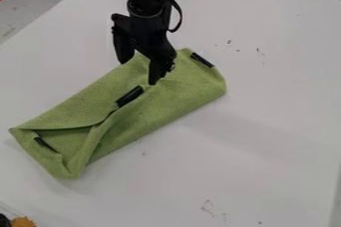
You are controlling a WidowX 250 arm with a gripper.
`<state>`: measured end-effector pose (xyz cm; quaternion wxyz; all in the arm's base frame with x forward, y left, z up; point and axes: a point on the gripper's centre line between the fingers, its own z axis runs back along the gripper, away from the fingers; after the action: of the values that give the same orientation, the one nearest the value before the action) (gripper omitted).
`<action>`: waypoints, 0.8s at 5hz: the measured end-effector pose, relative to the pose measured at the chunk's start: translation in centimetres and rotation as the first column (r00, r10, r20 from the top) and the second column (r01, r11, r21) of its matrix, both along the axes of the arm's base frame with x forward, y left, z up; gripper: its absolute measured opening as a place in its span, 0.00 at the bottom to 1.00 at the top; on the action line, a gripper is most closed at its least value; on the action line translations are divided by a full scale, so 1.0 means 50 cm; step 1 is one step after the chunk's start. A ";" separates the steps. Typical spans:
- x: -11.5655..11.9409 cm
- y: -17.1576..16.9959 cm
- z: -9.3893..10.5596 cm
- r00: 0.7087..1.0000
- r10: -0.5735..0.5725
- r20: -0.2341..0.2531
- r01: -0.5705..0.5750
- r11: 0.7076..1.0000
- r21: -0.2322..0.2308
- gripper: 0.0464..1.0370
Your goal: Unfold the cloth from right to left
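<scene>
The black gripper (138, 73) hangs over the upper part of the green cloth, its two fingers spread apart, so it is open. One fingertip is at the cloth's upper-left edge and the other is over its middle; whether they touch the fabric I cannot tell. The cloth (156, 106) lies folded in a long slanted strip, from lower left to upper right. A loose flap and a hollow fold show at its lower-left end. Black patches mark its middle, its upper-right end and its lower-left end.
The white table (266, 121) extends around the cloth, with small dark smudges on its surface. An orange object (23, 221) stands at the bottom left corner, beside something black.
</scene>
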<state>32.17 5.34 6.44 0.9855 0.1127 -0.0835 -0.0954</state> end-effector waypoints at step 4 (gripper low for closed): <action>-0.012 0.019 -0.052 1.000 0.015 -0.014 -0.015 0.999 -0.037 0.96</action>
<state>31.60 6.27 3.83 0.9887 0.0946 -0.0775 -0.0871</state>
